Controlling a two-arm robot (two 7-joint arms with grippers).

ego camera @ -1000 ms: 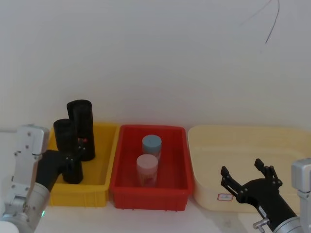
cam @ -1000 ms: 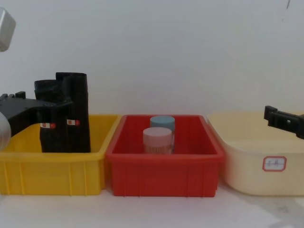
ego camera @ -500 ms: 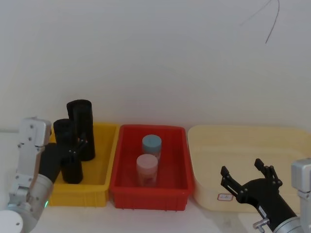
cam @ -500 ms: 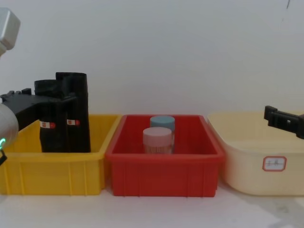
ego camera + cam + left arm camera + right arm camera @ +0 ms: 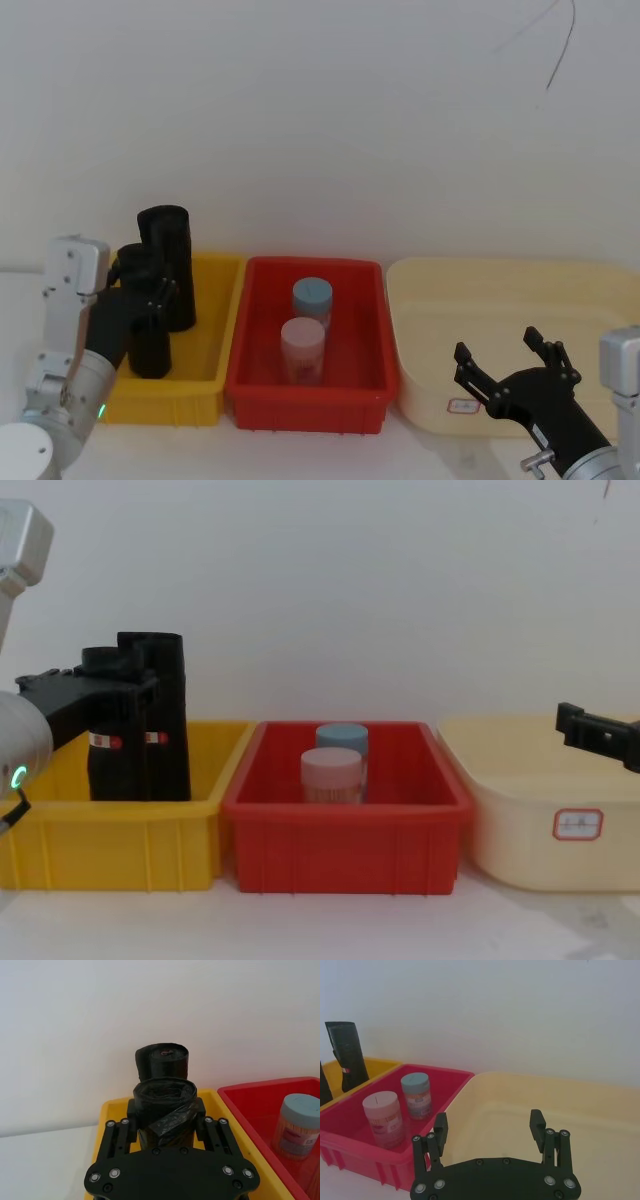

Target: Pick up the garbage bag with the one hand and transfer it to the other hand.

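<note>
Rising upright from the yellow bin (image 5: 110,845), the garbage bag (image 5: 112,775) is clamped between the prongs of the left tool (image 5: 165,1109), with a twin roll (image 5: 165,710) just behind. The right tool (image 5: 488,1120) is held over the cream tub (image 5: 580,1110), prongs apart.

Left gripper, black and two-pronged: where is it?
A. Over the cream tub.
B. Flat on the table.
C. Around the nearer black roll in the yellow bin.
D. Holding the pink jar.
C: in the left wrist view the fingers of the left gripper clasp the nearer black cylindrical roll of garbage bags, standing in the yellow plastic bin; the right gripper hovers open over the cream tub.
</note>
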